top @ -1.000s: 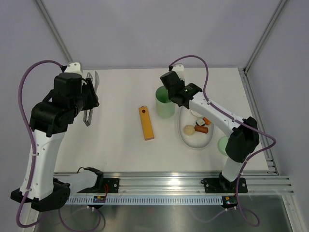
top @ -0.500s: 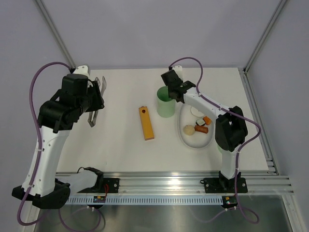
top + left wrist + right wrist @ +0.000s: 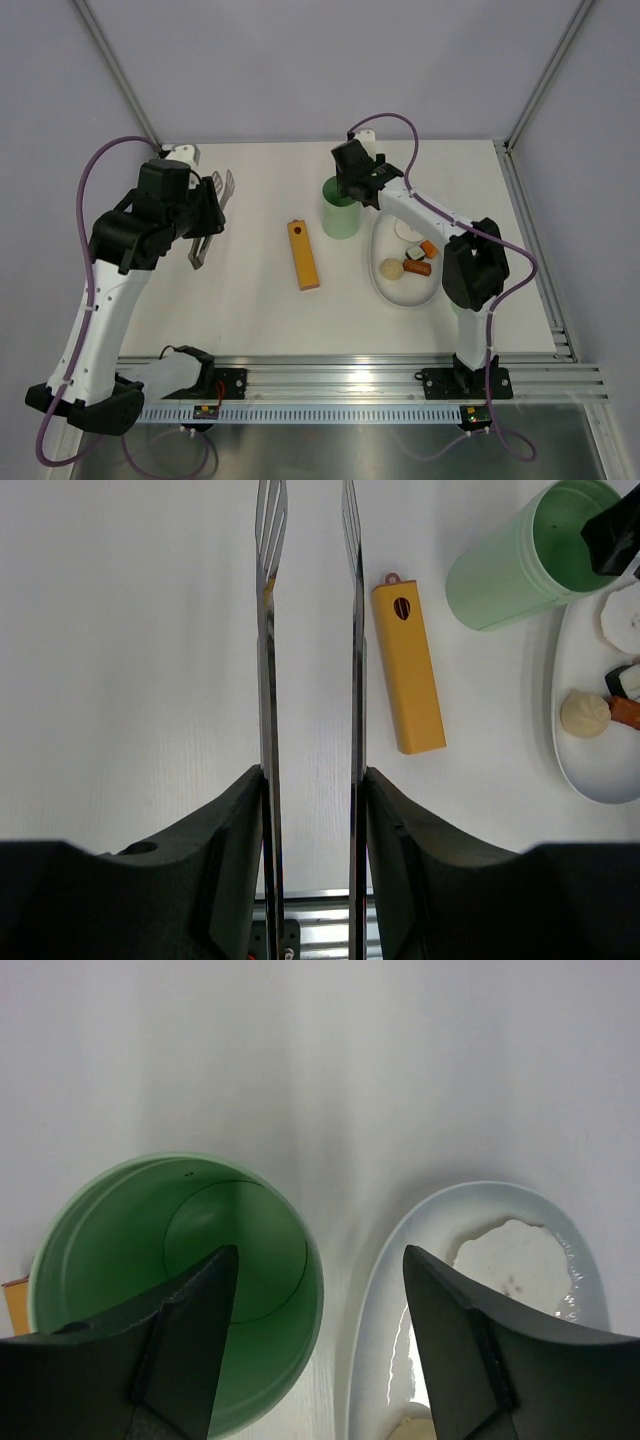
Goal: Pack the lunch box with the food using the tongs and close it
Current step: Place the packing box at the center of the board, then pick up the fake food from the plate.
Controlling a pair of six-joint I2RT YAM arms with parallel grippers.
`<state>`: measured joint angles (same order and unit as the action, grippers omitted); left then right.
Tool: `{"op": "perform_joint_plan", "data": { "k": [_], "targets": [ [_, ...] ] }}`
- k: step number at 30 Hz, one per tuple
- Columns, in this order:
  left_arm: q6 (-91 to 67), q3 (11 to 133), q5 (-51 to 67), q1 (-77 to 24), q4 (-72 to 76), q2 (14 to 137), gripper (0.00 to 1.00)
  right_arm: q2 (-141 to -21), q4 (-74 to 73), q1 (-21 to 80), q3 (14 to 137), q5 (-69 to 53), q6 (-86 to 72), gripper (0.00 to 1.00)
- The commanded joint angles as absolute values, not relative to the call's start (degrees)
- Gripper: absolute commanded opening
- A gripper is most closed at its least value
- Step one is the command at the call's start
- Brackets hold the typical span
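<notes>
I've got the left gripper (image 3: 312,780) clamped on the tongs (image 3: 267,680). Both arms are pinched between its fingers, near parallel with a gap between them, tips out over the table (image 3: 250,300). The right gripper (image 3: 318,1255) hangs over the box (image 3: 120,1230), jaws wide, nothing in them. One finger is above the box mouth, the other above the plate (image 3: 450,1210). The box is upright, lid off, nothing visible inside. It's at the plate's far-left edge; touching or not, I can't tell. On the plate: rice ball (image 3: 392,268), sausage (image 3: 419,268), orange piece (image 3: 429,248), dark-and-white cube (image 3: 413,254). An orange block (image 3: 303,255) lies flat between tongs and box.
</notes>
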<state>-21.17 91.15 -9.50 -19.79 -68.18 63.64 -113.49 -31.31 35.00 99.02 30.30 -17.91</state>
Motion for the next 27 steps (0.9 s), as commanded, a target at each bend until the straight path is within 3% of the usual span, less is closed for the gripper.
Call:
{"op": "perform_joint_plan", "data": {
  "k": [1,5,13,21,27],
  "targets": [
    [-19.8,88.5,-5.5,-21.7,-63.7,62.1,0.44,-106.1,-31.5,34.3,102.4,30.1,-17.6,0.75],
    [-18.6,83.7,-4.1,-27.2,-62.5,61.8,0.44,-99.3,-33.1,31.7,100.3,27.3,-17.8,0.76],
    [-14.9,76.5,2.1,-39.2,-58.7,64.0,0.42,-81.7,-35.8,16.3,84.1,19.0,-22.0,0.83],
    [-14.6,80.9,-1.3,-55.5,-52.0,77.6,0.42,-68.7,-37.6,6.4,71.6,15.4,-23.9,0.89],
    [-15.3,88.1,-0.4,-58.2,-47.4,87.3,0.42,-64.4,-40.6,6.2,69.4,17.4,-23.2,0.9]
  ]
}}
